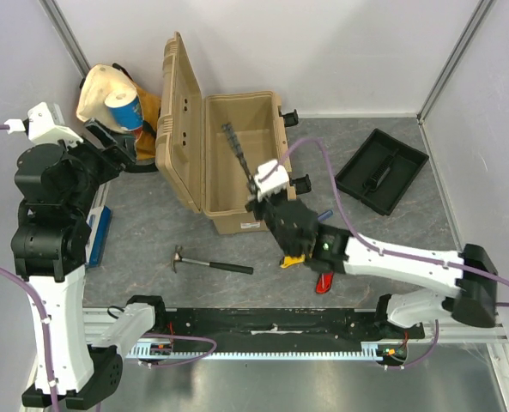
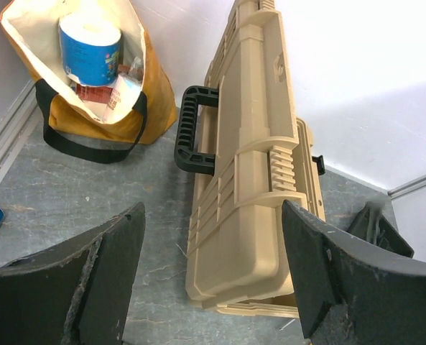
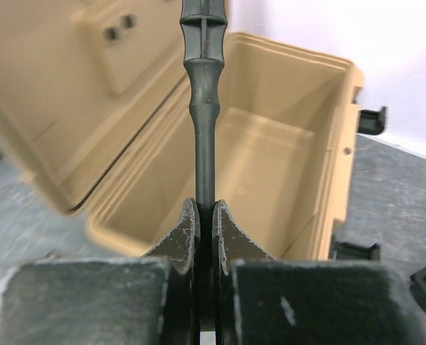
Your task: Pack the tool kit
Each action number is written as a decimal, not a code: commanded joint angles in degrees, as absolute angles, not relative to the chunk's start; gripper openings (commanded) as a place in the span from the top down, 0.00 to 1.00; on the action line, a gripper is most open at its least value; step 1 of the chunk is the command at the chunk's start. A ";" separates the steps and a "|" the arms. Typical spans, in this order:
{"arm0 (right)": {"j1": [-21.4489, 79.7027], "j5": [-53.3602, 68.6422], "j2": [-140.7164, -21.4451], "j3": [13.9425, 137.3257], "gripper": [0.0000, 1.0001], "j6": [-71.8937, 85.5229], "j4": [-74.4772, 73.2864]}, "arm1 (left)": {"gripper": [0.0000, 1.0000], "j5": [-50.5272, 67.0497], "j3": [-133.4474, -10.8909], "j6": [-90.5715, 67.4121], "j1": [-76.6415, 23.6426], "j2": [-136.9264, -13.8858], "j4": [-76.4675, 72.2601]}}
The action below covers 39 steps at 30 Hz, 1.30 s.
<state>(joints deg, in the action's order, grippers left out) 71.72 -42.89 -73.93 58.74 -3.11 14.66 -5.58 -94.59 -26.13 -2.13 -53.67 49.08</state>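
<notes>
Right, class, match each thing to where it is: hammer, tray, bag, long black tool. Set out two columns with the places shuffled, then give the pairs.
1 hammer
2 tray
3 bag
4 long black tool

A clamped in the right gripper, above the open box
B on the table, right of the box
C in the far left corner
D lying on the table in front of the box

Pairs: 1-D, 2-B, 3-C, 4-A
</notes>
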 commanded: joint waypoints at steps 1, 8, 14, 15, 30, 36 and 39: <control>62.42 -37.36 -82.85 67.83 1.00 -0.09 13.19 | 0.18 -4.13 -96.33 -28.30 -2.37 -54.32 47.28; 50.11 -27.70 -102.19 87.07 1.00 10.79 5.29 | 0.18 -1.50 -96.15 -29.00 -2.46 -54.93 47.90; 44.74 -19.43 -119.50 104.04 1.00 16.61 -3.07 | 0.18 -0.26 -95.98 -29.18 -2.37 -56.07 47.64; 44.65 -18.90 -122.58 106.41 1.00 16.61 -3.95 | 0.18 -0.26 -95.98 -29.09 -2.37 -56.25 47.55; 44.56 -18.54 -139.74 118.29 0.82 23.99 -9.93 | 0.19 -0.26 -95.28 -26.63 -2.37 -57.57 47.20; 44.56 -21.61 -137.56 118.66 0.47 24.78 -10.72 | 0.19 -0.26 -94.92 -25.23 -2.37 -57.04 47.20; 44.56 -21.89 -133.35 117.69 0.46 24.00 -10.63 | 0.18 -0.26 -95.01 -24.70 -2.37 -56.87 47.11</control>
<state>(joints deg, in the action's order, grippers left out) 44.62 -19.70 -140.22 116.18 23.99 -11.29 -0.95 -94.74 -27.20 -2.13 -57.63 49.15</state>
